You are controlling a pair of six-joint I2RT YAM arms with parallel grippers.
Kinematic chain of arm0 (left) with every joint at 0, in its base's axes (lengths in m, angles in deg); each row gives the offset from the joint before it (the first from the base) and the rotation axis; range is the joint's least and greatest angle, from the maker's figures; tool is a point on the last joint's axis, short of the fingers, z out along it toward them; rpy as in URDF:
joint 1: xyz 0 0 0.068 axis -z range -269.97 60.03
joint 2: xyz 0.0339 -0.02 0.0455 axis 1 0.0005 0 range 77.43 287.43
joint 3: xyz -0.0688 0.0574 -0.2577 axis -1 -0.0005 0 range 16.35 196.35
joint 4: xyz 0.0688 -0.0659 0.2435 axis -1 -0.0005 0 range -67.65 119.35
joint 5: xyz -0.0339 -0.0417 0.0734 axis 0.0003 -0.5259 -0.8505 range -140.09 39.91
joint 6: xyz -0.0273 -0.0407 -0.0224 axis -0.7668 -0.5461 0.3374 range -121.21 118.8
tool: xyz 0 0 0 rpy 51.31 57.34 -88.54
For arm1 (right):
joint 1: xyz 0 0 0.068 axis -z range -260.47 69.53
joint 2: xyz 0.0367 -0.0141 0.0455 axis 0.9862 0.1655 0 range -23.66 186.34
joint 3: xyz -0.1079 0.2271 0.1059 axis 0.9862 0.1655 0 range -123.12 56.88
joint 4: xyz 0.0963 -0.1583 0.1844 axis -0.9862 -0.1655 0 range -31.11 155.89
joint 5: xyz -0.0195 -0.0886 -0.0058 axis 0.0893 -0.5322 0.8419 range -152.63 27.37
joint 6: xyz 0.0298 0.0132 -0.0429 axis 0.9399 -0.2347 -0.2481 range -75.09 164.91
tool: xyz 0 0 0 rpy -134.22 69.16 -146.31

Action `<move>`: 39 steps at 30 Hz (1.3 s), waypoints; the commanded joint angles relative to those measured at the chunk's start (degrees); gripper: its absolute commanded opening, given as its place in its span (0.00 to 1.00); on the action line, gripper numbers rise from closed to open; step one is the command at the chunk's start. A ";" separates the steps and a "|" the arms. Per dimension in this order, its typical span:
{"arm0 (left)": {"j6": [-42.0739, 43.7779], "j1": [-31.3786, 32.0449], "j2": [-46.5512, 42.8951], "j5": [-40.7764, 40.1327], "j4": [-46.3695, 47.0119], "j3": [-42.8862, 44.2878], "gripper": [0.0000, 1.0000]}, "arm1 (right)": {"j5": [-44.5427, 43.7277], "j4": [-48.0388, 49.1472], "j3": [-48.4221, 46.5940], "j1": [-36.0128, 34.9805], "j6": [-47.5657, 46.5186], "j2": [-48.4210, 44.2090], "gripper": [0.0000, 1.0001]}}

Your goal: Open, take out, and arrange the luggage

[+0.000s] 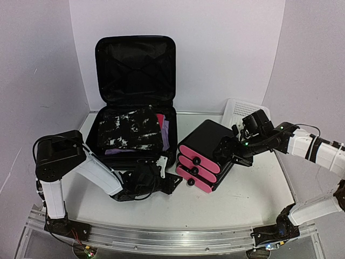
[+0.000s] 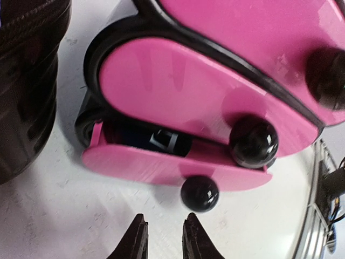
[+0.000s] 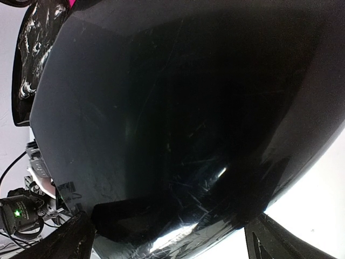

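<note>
Left tool (image 2: pixel 164 237): fingers nearly together with a narrow gap and nothing held, poised just short of the round black knob (image 2: pixel 199 192) on the lowest pink drawer (image 2: pixel 161 167), which stood slightly pulled out.
Right tool (image 3: pixel 175 244): jaws spread wide at the right side of the small black drawer box with pink fronts (image 1: pixel 207 137); I could not tell whether they pressed on it.
Luggage: the large black hard-shell suitcase (image 1: pixel 135 65) sat at the back left of the worktop (image 1: pixel 253 189), lid upright, base packed with black-and-white patterned cloth (image 1: pixel 129 129).
Handling: I judged the shell stiff, smooth and too broad to span, so the rim was the best hold. The cloth looked soft and light, so I would pinch a fold.
In the way: the drawer box stood just right of the suitcase, and a white mesh plastic basket (image 1: pixel 237 110) stood behind the box.
</note>
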 commanded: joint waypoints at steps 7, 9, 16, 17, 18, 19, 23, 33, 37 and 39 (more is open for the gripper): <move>-6.58 -0.42 8.74 0.19 11.52 6.78 0.21 | 0.02 -2.22 0.48 -0.93 -0.98 -0.47 0.98; -6.68 -0.50 9.29 -0.28 11.72 7.36 0.21 | 0.07 -2.22 0.46 -0.98 -0.98 -0.60 0.98; -4.76 -0.56 12.34 -0.18 13.36 11.96 0.25 | 0.39 -1.74 0.39 -1.49 -0.50 0.10 0.98; -4.59 -0.60 12.92 0.26 13.59 12.85 0.26 | 0.40 -1.63 0.39 -1.58 -0.50 0.10 0.98; -4.40 -0.59 13.43 0.68 13.73 13.71 0.26 | 0.37 -1.56 0.39 -1.72 -0.41 0.10 0.98; -4.43 -0.59 13.94 0.89 13.72 14.34 0.26 | 0.33 -1.48 0.39 -1.80 -0.36 0.10 0.98; -4.31 -0.67 14.53 1.03 13.84 14.81 0.27 | 0.10 -1.49 0.55 -2.05 -0.32 -0.21 0.98; 5.29 -0.68 -1.54 3.93 13.46 -3.36 0.48 | -5.45 -7.07 0.58 -2.08 -4.06 -4.43 0.98; 9.51 -0.72 -13.58 7.03 11.40 -11.74 0.60 | -9.41 -10.82 0.04 -2.06 -6.27 -6.88 0.98; 11.83 -0.86 -19.92 7.15 5.25 -12.47 0.72 | -10.72 -12.40 -0.57 -2.04 -7.38 -7.96 0.98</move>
